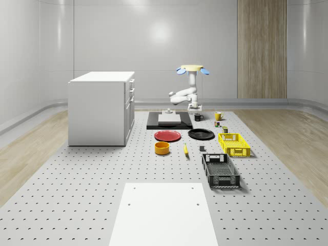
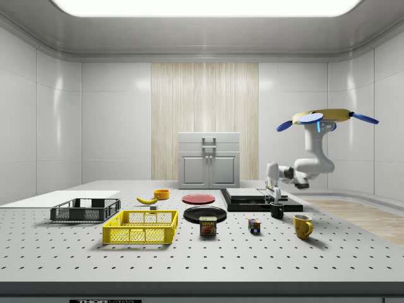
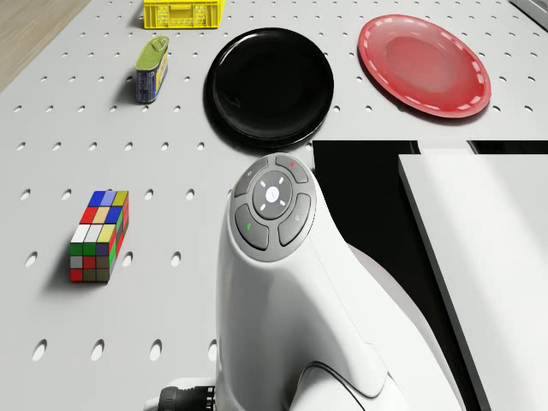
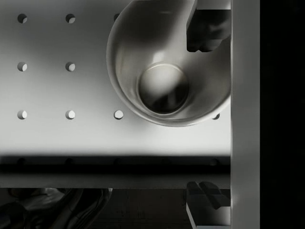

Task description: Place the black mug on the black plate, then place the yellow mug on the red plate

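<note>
- The claw (image 2: 274, 199) hangs released right above the black mug (image 4: 164, 67); in the wrist view one fingertip (image 4: 207, 28) sits over the rim, the other (image 4: 207, 200) well outside.
- To grip well, I'd lower until the wall lies between the fingers, then close.
- The drone (image 2: 325, 117) hovers above, behind the claw.
- Beyond the mug lies the black plate (image 3: 269, 86), with the red plate (image 3: 424, 64) beside it.
- The yellow mug (image 2: 302, 225) stands off to one side.

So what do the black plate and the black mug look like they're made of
The black plate looks like glazed ceramic or hard glossy plastic: soft light reflections run along its rim. The black mug looks similarly glazed, its smooth inner wall catching a bright sheen. As renders, either material is possible.
</note>
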Controlling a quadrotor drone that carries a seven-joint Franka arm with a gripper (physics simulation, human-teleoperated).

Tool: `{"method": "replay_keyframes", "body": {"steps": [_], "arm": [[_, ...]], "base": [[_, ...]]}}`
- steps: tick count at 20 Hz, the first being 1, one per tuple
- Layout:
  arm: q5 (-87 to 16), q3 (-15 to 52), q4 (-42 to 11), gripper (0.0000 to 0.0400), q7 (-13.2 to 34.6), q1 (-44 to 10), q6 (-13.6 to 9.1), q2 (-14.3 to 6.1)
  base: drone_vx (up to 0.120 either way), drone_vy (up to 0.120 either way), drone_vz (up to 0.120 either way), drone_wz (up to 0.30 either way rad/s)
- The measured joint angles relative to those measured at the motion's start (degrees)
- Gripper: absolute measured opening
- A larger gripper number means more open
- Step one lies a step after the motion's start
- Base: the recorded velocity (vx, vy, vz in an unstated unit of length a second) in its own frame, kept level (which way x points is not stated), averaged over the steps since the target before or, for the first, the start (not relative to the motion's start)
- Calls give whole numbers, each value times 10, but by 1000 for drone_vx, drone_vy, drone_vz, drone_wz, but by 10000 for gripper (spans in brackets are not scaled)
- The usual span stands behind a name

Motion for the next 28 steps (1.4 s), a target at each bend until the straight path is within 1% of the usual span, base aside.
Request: {"method": "replay_keyframes", "body": {"steps": [6,11,28], "arm": [[-25,-32,7,400,-6,4,33,-24],[-33,-43,11,400,-12,9,52,-39],[-27,-45,11,400,2,-4,79,-67]], "base": [[0,0,0,0],[0,0,0,0],[0,0,0,0]]}}
